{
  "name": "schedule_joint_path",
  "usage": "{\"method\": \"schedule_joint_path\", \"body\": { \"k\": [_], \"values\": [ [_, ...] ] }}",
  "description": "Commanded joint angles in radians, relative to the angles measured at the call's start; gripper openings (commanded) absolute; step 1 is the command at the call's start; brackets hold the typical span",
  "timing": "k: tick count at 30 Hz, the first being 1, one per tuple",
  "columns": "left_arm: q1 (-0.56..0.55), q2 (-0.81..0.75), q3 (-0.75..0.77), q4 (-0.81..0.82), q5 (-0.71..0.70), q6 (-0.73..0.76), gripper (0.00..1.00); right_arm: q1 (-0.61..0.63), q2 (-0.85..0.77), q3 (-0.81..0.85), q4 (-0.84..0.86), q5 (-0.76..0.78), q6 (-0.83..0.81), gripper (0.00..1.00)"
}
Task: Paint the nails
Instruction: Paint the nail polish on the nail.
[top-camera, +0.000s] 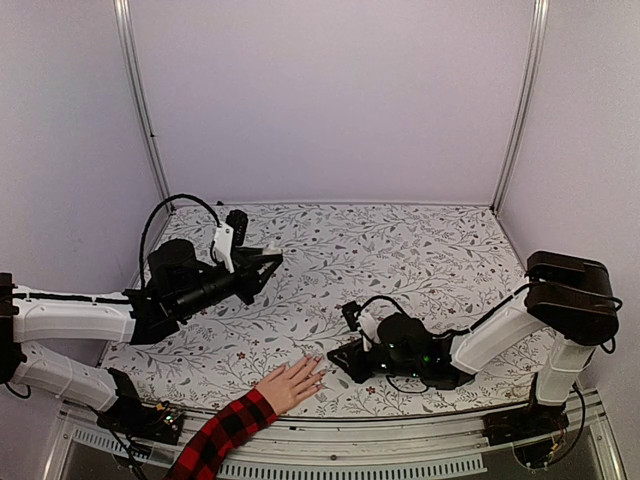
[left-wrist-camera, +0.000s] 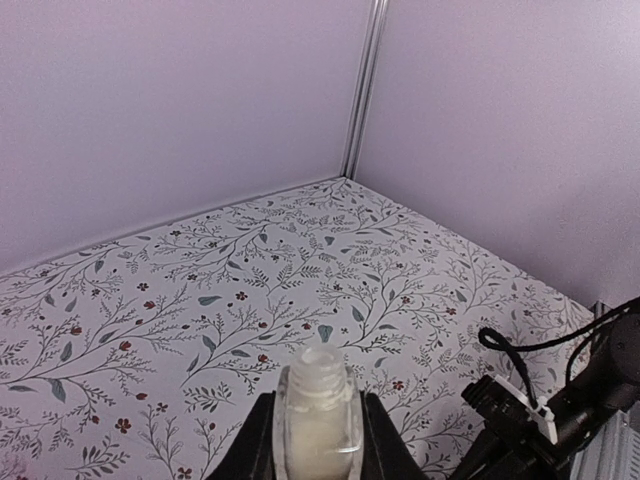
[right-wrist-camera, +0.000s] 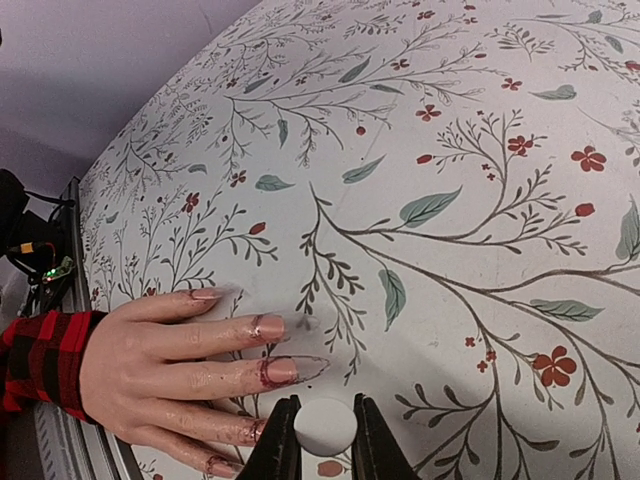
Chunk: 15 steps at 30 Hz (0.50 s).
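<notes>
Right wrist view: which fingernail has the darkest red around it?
The third nail from the top, just above the right gripper: dark red rims its base; the others look paler.

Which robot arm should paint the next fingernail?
Right. The right claw grips a white cap just beside the nails; the left claw is farther off, holding the open bottle.

Plain pale lilac walls (top-camera: 330, 100) close the space on three sides, meeting at the back corners behind two slim metal posts (top-camera: 143, 110). The surface (top-camera: 420, 240) wears a white covering printed with grey-green leafy sprigs and small red flowers. A slotted metal rail (top-camera: 380, 465) runs along its near edge. The light is soft and even.
</notes>
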Motion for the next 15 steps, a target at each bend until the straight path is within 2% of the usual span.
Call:
{"method": "schedule_joint_path", "body": {
  "k": [1,8,15],
  "values": [
    [0.007,-0.007,0.014,0.034,0.006,0.006,0.0,0.002,-0.041,-0.014,-0.005,0.024,0.005,0.0],
    [0.006,-0.009,0.015,0.033,0.006,0.005,0.0,0.002,-0.066,-0.023,0.015,0.013,-0.003,0.0],
    [0.006,-0.01,0.018,0.031,0.006,0.007,0.0,0.002,-0.048,-0.023,0.093,-0.074,-0.016,0.0]
  ]
}}
